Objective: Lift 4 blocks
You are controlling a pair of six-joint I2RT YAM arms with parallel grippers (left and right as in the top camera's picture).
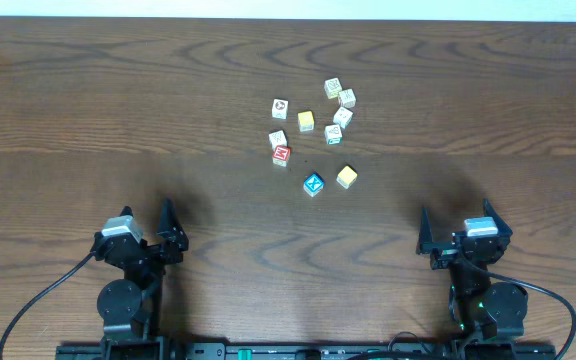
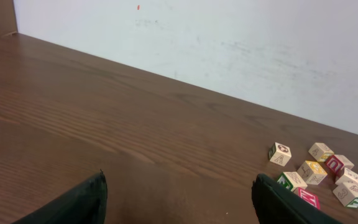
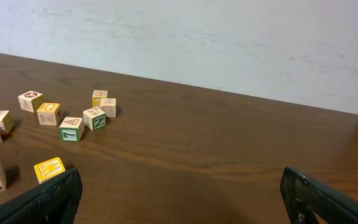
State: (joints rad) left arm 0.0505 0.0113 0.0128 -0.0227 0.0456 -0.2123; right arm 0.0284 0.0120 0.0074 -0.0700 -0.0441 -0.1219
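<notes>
Wooden and equal-sided, the four blocks have no long axis. From overhead, the blue block (image 1: pixel 314 184) and orange block (image 1: pixel 346 177) sit corner-on to the table (image 1: pixel 88 120) edge. The red block (image 1: pixel 282 154) and the whitish block (image 1: pixel 278 139) just behind it, touching or nearly so, are only slightly turned. All four rest flat on the near side of a loose cluster of other blocks (image 1: pixel 343 116) around the table's middle. Their letters are too small to read from overhead. In the right wrist view the blue and red blocks are cut off at the left edge, and in the left wrist view a red face looks partly hidden behind a finger. The left gripper (image 2: pixel 179 208) stands partly open and the right gripper (image 3: pixel 179 199) wide open, both holding nothing, near the front edge. The blocks lie well apart from them, between the two and farther out.
</notes>
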